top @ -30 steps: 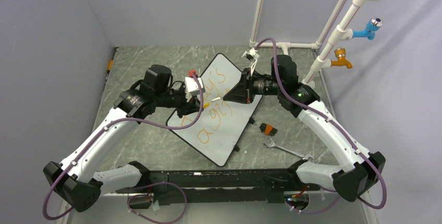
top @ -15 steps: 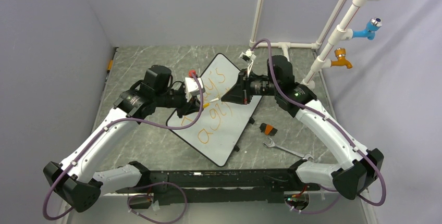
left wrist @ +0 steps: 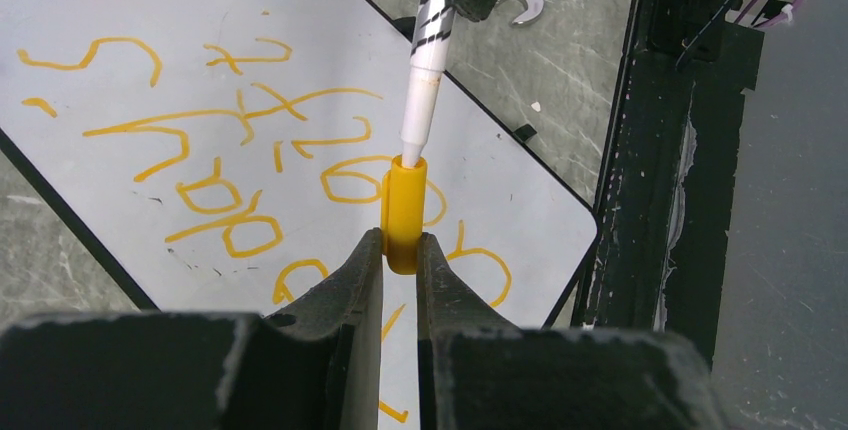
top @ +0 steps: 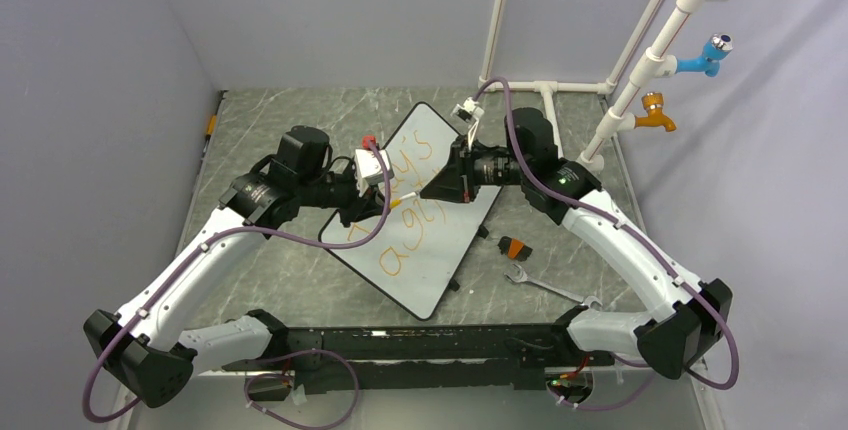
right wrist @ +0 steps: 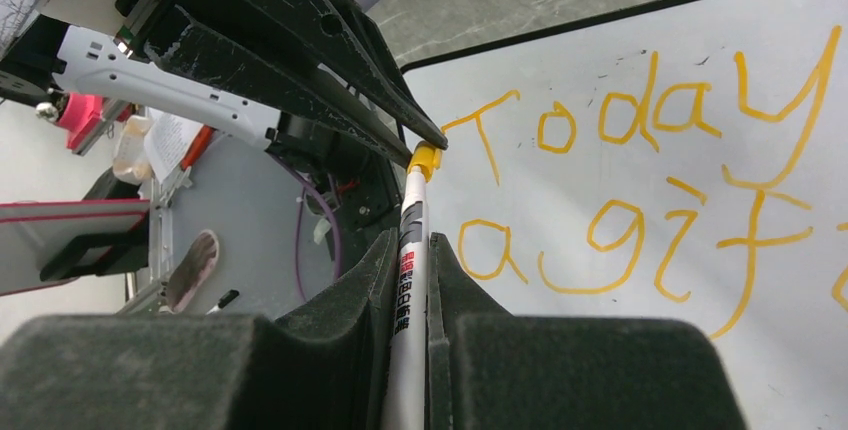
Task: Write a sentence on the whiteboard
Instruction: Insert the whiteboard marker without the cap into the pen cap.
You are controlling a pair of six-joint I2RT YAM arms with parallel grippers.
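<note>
**Marker meets cap over the written whiteboard [top: 432,288]**

You can read the sentence [right wrist: 612,240] in orange: "Today's" over "a gift". The print on the marker [right wrist: 411,285] barrel is too small to read. Your two arms reach in from the near corners, with the wrists level and nose to nose above the board. The left gripper [left wrist: 400,245] pinches the yellow cap [left wrist: 404,208], and the right gripper [right wrist: 413,250] is clamped on the marker, whose tip sits in the cap's mouth. The board lies askew in the middle of the grey marbled table [top: 300,120], with a wrench [top: 545,285] to its right, and the walls are pale.
</note>
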